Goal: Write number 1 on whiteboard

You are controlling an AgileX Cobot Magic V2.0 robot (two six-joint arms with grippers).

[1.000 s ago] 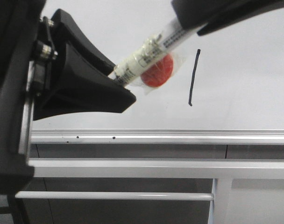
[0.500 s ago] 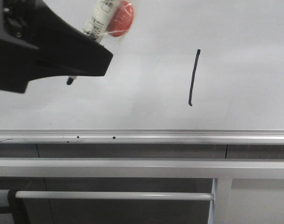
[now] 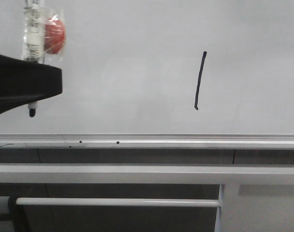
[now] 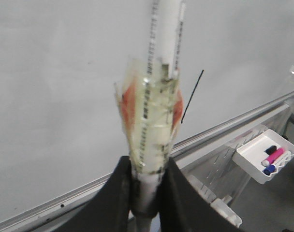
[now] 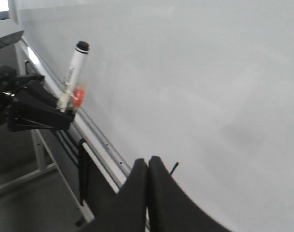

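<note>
Fingers of our left gripper (image 4: 146, 193) clamp the marker (image 3: 33, 43), a light, stiff, slippery barrel best held mid-length; our right fingers (image 5: 148, 166) sit pressed together, empty. On the whiteboard (image 3: 137, 72), the number 1 (image 3: 199, 80) stands right of the marker.

1. You see the whiteboard (image 3: 137, 58) as plain glossy white, with a silver rail along its lower edge.
2. The number 1 (image 3: 199, 80) is a thin black stroke.
3. The left gripper (image 4: 147, 193) is black; the marker (image 4: 154, 121) between its fingers is white with black print, wrapped in clear tape over a red-orange patch.
4. The right gripper (image 5: 148, 166) is black too.
5. Beyond the left gripper, a white tray (image 4: 251, 159) holds pink, blue and black markers.
</note>
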